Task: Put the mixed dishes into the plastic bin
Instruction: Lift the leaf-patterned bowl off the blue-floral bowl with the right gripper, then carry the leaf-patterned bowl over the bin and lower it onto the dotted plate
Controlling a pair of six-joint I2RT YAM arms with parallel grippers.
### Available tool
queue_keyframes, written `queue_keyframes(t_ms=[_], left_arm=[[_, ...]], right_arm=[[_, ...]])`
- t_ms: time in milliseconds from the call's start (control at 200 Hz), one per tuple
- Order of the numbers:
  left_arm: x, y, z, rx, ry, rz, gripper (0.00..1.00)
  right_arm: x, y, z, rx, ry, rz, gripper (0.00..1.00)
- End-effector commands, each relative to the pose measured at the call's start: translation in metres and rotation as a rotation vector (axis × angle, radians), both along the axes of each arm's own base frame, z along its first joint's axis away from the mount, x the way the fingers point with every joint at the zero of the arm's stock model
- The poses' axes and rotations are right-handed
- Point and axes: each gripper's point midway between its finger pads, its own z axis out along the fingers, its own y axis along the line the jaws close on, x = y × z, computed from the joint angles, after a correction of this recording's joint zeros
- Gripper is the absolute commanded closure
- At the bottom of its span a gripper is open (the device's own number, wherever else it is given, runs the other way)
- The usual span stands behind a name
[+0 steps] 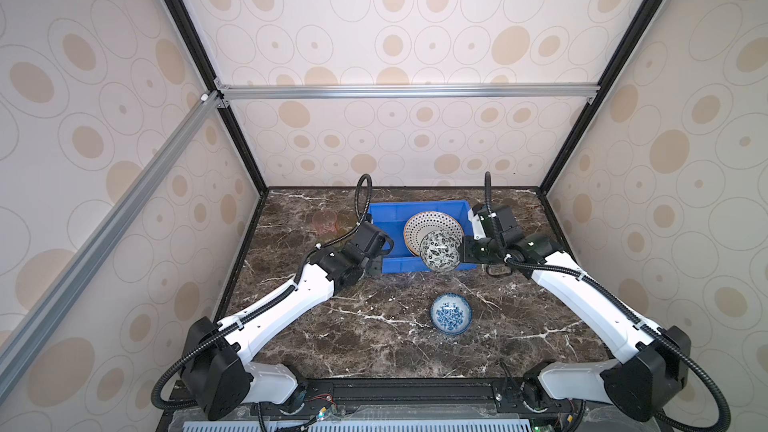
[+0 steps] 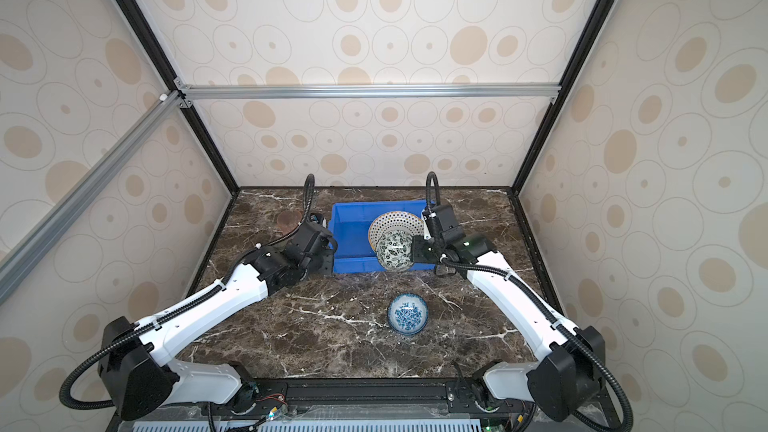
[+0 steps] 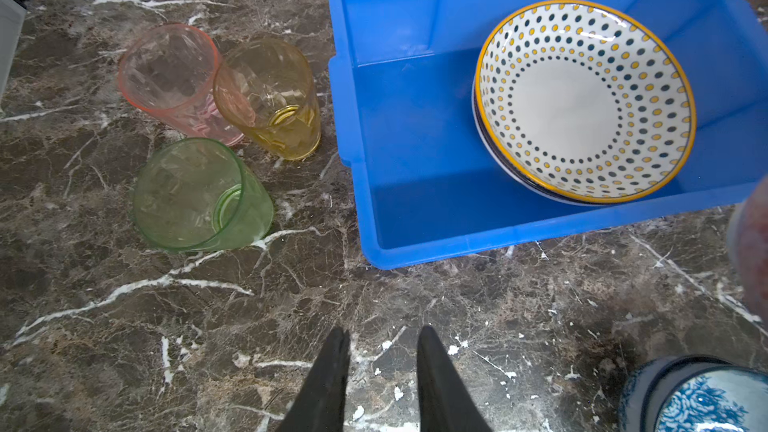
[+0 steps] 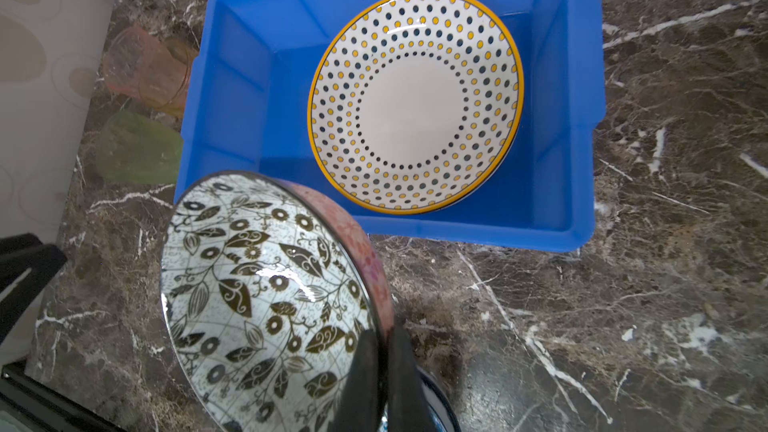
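The blue plastic bin [image 1: 386, 222] [image 4: 249, 76] stands at the back middle of the table. A dotted yellow-rimmed plate [image 1: 432, 228] [image 3: 582, 101] [image 4: 415, 101] lies in its right half, and another plate's rim shows beneath it. My right gripper [image 4: 384, 332] is shut on the rim of a black-white floral bowl [image 1: 439, 251] [image 4: 257, 297]. That bowl hangs tilted on edge over the bin's near rim. Pink [image 3: 170, 72], amber [image 3: 270, 97] and green [image 3: 195, 193] tumblers stand left of the bin. My left gripper [image 3: 384, 332] is open and empty over bare table, near the bin's near left corner.
A blue-white bowl [image 1: 451, 312] [image 2: 408, 312] [image 3: 706, 401] sits upright on the marble table [image 1: 374, 347], nearer the front than the bin. The bin's left half [image 3: 415, 139] holds nothing. Walls and black frame posts close in the table's left, right and back edges.
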Motion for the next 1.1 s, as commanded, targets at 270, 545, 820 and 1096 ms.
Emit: queue_keyframes(t_ms=[270, 545, 820, 1096], left_arm=[[-0.001, 0.008, 0.005, 0.028, -0.02, 0.022, 0.7], [0.001, 0.007, 0.006, 0.041, -0.024, 0.021, 0.7], [0.007, 0.002, 0.006, 0.04, -0.024, 0.014, 0.7], [0.014, -0.003, 0.005, 0.047, -0.022, 0.013, 0.7]], right_arm=[[0.06, -0.002, 0.025, 0.166, -0.091, -0.101, 1.0], [0.086, -0.001, 0.009, 0.18, -0.058, -0.124, 1.0], [0.113, -0.005, -0.012, 0.159, -0.034, -0.157, 1.0], [0.136, -0.001, -0.032, 0.177, 0.013, -0.161, 1.0]])
